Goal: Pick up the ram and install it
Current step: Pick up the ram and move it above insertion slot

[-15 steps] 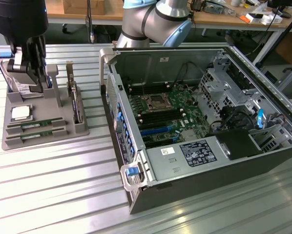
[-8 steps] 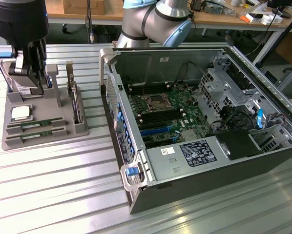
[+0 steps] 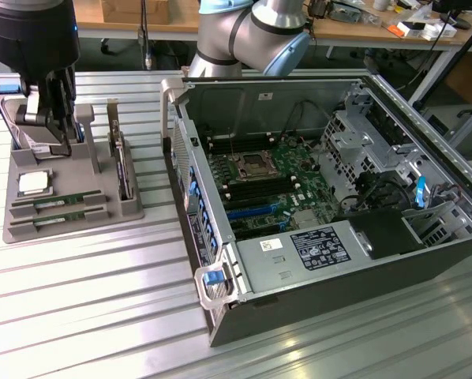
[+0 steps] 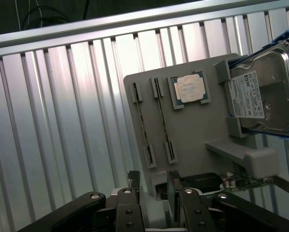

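Two ram sticks [image 4: 141, 121] in holder [image 4: 193, 130], near gripper [image 4: 153, 177], jaws apart.

In the wrist view the hard drive [image 4: 267, 92] is cut by the picture's edge. My gripper [image 3: 50, 134] covers one back corner of the gray tray [image 3: 70, 227]. The ram sticks [image 4: 142, 123] show edge-on; their labels I probably cannot read.
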Controlling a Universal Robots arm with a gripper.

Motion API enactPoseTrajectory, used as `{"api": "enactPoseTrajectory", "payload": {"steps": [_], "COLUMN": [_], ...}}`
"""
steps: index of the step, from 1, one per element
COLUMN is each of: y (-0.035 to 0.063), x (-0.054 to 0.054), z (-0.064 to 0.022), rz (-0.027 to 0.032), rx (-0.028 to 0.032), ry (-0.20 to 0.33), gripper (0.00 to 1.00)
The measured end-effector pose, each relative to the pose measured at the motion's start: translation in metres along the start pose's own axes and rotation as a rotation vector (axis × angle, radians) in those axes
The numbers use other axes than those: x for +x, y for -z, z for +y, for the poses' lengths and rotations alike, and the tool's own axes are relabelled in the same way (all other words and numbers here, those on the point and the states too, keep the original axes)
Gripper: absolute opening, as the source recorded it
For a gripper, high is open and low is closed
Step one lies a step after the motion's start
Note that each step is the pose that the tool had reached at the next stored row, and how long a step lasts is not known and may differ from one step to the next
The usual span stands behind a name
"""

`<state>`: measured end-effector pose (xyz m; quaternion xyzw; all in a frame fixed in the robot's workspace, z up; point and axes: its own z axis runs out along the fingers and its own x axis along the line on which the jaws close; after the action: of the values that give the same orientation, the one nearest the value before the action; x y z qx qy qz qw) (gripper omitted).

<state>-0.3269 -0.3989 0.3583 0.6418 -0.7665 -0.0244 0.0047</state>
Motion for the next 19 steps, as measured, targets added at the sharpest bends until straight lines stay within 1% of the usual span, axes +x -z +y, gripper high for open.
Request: {"api": "enactPoseTrajectory", "payload": {"steps": [19], "y": [-0.0119], "x": [0.000], "z": [-0.0005], "rz": [0.0001], "rx": [-0.0001], "ry": [0.000], "gripper": [0.36]}}
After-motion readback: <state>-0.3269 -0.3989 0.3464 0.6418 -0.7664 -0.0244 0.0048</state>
